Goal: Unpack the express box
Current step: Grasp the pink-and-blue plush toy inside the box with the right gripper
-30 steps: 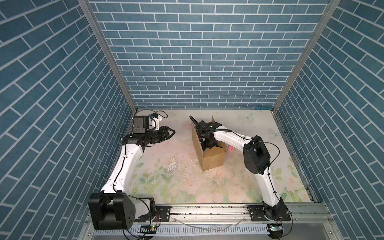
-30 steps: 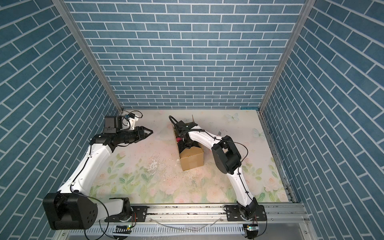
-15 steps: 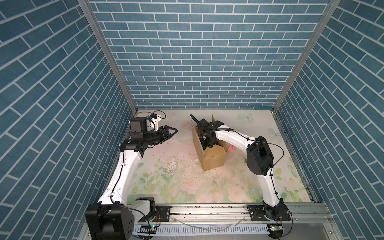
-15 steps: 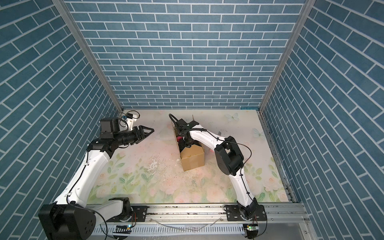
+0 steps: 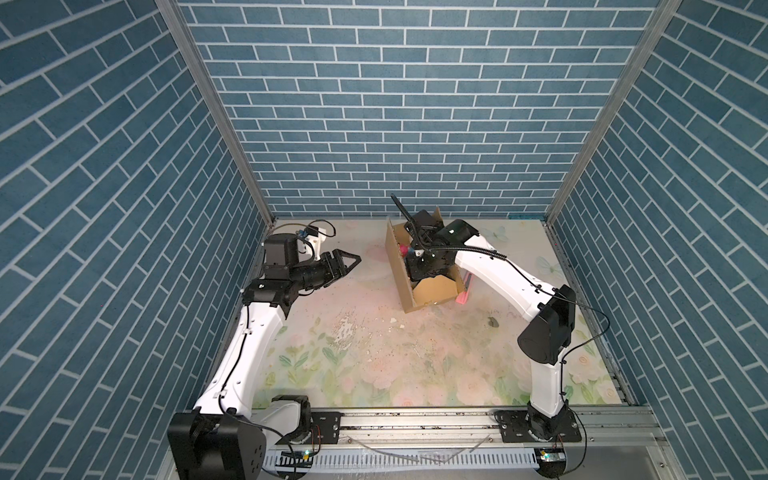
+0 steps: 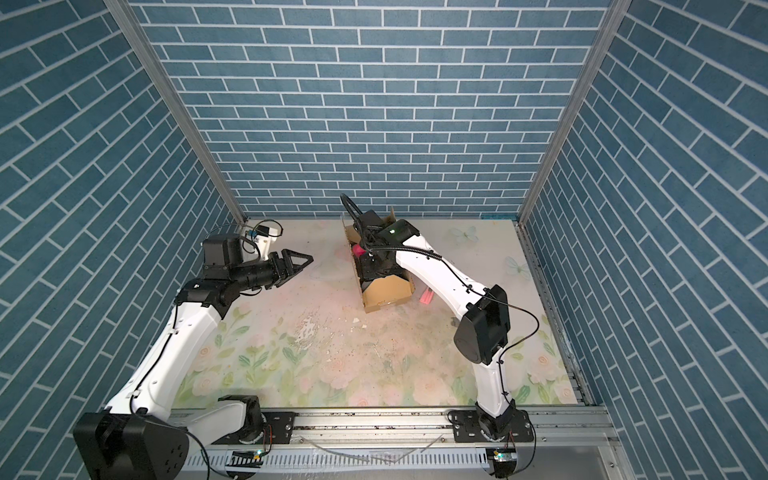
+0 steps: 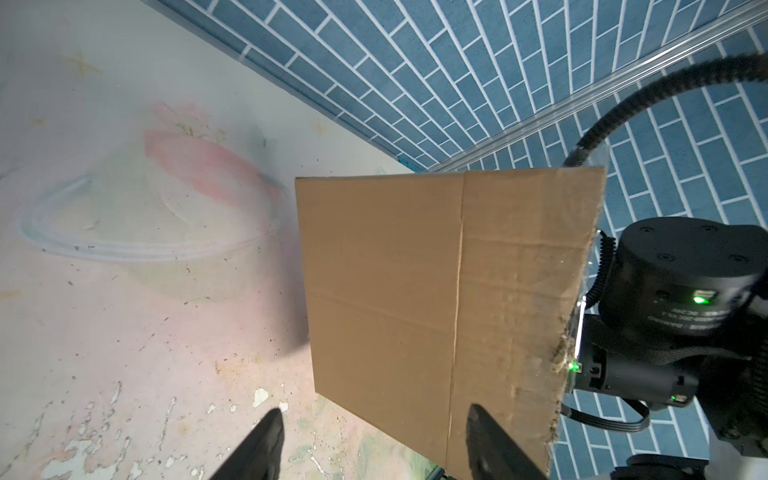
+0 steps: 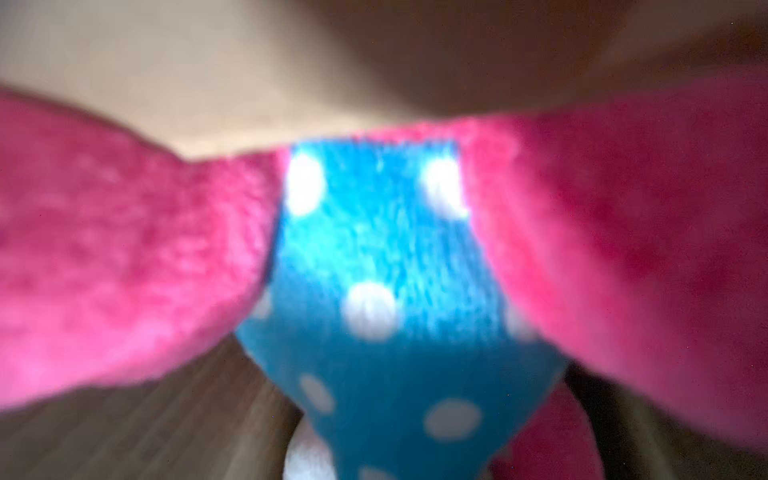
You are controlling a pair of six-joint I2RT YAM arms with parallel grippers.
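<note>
Left claw (image 5: 347, 262) spread wider; right claw (image 5: 420, 271) pressed together inside express box (image 5: 434, 291), lying lengthwise near-to-far.

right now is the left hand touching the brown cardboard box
Apart: both top views show bare floral tabletop between the left hand and the brown cardboard express box.

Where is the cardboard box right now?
In both top views the express box sits near the table's back, about midway from left to right, the right arm reaching into it.
</note>
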